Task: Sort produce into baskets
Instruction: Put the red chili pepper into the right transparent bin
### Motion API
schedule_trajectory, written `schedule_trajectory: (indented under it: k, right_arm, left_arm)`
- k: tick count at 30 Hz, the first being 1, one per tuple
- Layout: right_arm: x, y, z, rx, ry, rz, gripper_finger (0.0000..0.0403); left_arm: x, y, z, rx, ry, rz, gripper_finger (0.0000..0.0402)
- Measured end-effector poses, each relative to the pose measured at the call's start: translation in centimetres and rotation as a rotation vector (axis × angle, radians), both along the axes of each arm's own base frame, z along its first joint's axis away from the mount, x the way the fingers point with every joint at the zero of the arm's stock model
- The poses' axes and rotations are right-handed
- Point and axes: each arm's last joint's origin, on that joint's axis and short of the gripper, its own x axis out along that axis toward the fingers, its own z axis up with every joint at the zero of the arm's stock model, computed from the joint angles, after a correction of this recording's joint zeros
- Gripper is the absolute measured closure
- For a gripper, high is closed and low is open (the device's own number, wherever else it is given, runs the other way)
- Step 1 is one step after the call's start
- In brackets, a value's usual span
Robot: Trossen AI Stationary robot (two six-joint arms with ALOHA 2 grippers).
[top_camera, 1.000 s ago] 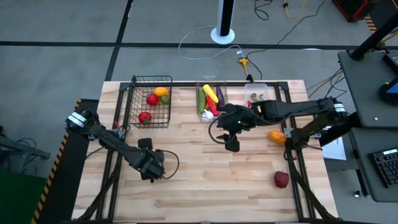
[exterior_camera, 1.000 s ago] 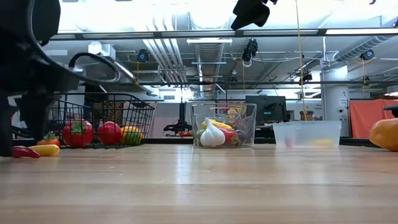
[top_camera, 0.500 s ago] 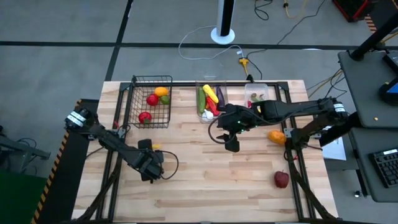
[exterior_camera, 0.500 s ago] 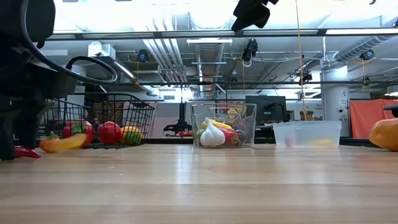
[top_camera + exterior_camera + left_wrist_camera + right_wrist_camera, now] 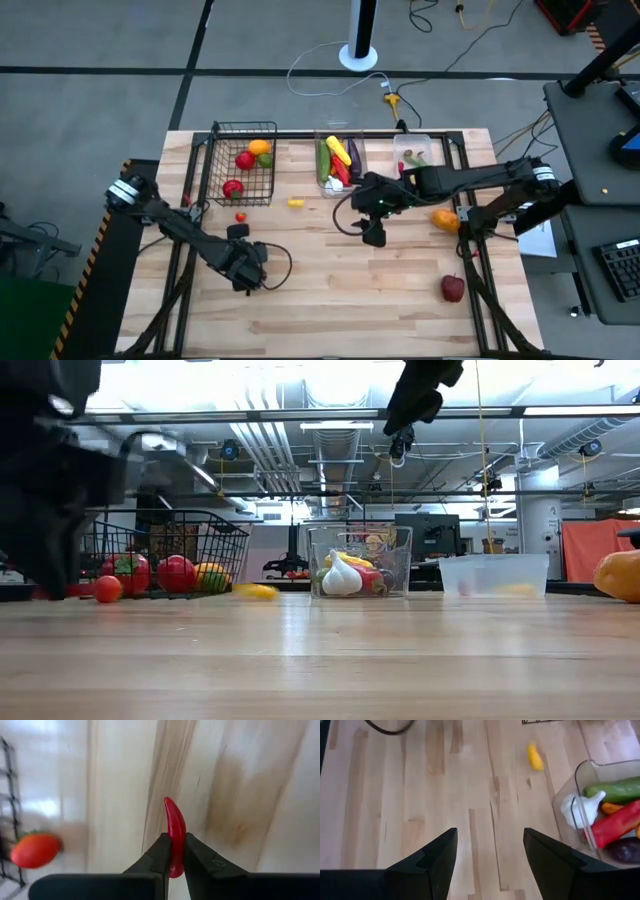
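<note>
- Dark arm parts fill the near left of the low view, hiding the left claw there; in the high view its fingers cannot be made out either.
- Only the left wrist view shows the left claw (image 5: 172, 851): it is closed on a small red chili pepper (image 5: 174, 827), whose pointed tip sticks out past the fingers above the surface.
- Blurred at that view's edge lies a small red tomato (image 5: 33, 850), beside black wire.
- The right claw (image 5: 487, 851) hangs above the middle of the pale wood surface (image 5: 340, 290), fingers apart, nothing between them.
- A small yellow pepper (image 5: 296, 203) lies loose between the black wire basket (image 5: 240, 165) and the taller clear bin (image 5: 335, 160); it is a smear in the low view.
- The wire basket holds red, orange and green pieces; the tall bin holds cucumber, garlic, red and yellow peppers.
- The shallower bin (image 5: 415, 152) is partly covered by the right arm; its contents are hard to tell.
- An orange pepper (image 5: 445, 219) and a red apple (image 5: 453, 288) sit on the right side, the pepper cut off in the low view.
- Beyond: grey floor, cables, ceiling pipes.
</note>
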Motion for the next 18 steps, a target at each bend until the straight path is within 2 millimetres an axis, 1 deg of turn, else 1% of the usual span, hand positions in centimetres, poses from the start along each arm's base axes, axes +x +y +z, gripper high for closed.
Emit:
schedule_trajectory:
  k: [5,11,13,18]
  right_arm:
    - [0.2,0.2,-1.5,-0.005,-0.014,0.014,0.0184]
    - [0.8,1.3,-4.0,-0.02,-0.107,0.073,0.0184]
    - [1.1,1.6,-4.8,-0.022,-0.183,0.09,0.0184]
    - [1.8,2.8,-7.0,-0.043,-0.465,0.153,0.0184]
  left_arm:
    - [1.3,-0.6,2.1,0.026,-0.152,-0.057,0.0386]
    - [2.5,-0.9,5.0,0.042,-0.426,-0.133,0.0389]
    - [2.7,-0.9,5.9,0.052,-0.517,-0.151,0.0389]
    - [3.6,-1.3,8.0,0.068,-0.723,-0.204,0.0389]
